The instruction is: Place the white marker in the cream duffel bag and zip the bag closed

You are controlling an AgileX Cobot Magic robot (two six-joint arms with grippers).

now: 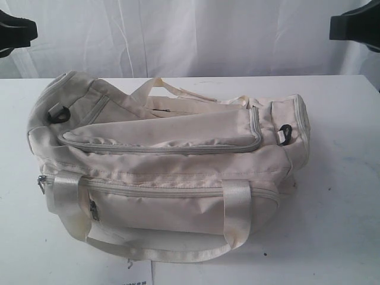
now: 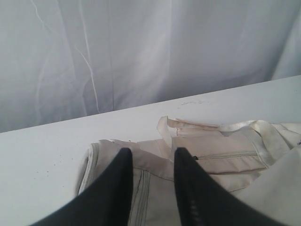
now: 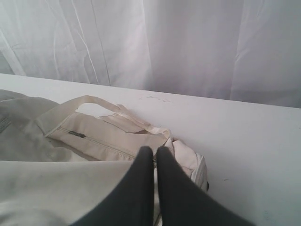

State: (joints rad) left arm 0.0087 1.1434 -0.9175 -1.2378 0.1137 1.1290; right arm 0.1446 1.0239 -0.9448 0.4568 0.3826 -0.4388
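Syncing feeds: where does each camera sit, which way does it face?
Exterior: raised, looking down over the cream duffel bag toward the curtain; left arm, right arm in corners.
Left wrist: above one bag end, facing the curtain; left hand open.
Right wrist: above the other end; right hand shut.
All share bag and curtain.

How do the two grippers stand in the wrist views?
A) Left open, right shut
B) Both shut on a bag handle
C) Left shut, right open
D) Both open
A: the left gripper shows an empty gap between its fingers above the cream duffel bag, while the fingers of the right gripper are pressed together, holding nothing.
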